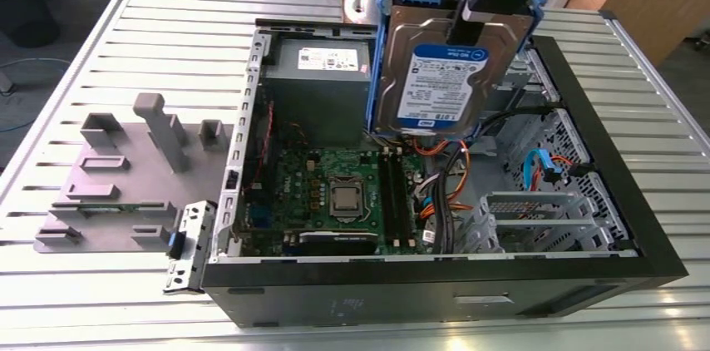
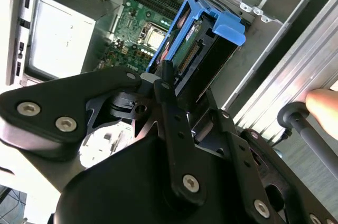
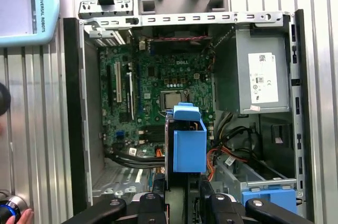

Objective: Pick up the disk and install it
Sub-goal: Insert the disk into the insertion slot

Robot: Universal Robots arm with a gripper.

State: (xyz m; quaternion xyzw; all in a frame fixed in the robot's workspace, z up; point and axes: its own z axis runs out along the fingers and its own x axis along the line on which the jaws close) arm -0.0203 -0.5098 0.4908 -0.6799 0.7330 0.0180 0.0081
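Gripper: jaws clamped on the disk, seen in the exterior view (image 1: 471, 33) and in both wrist views (image 2: 185, 84) (image 3: 182, 184).
Disk: held in the air above the open case, clear of everything inside it; upright and a little tilted in the exterior view (image 1: 433, 76), blue rails along its edges.
Case (image 1: 444, 293): lies open on the slatted table (image 1: 633, 68).
In the case: motherboard (image 1: 338, 193), grey power supply (image 1: 318, 76) against one end wall, loose cables (image 1: 450, 176), and a metal cage with a blue front (image 3: 269, 195) in a corner.
Outside the case: grey fixture (image 1: 111, 176) on the table at the exterior view's left, with a small metal bracket (image 1: 186, 243) between it and the case.
Exterior view alone: the disk's white-and-blue label face.
Second wrist view alone: the disk's underside (image 2: 195, 44) with its circuit board and connector, one finger (image 2: 165, 76) pressed to its edge, and a person's hand (image 2: 323, 105) by a black bar (image 2: 306, 129).
First wrist view alone: the disk end-on (image 3: 188, 145) over the motherboard, a pale blue box (image 3: 24, 12) on the table, and fingertips (image 3: 22, 216) beside a blue-ringed button (image 3: 6, 209).
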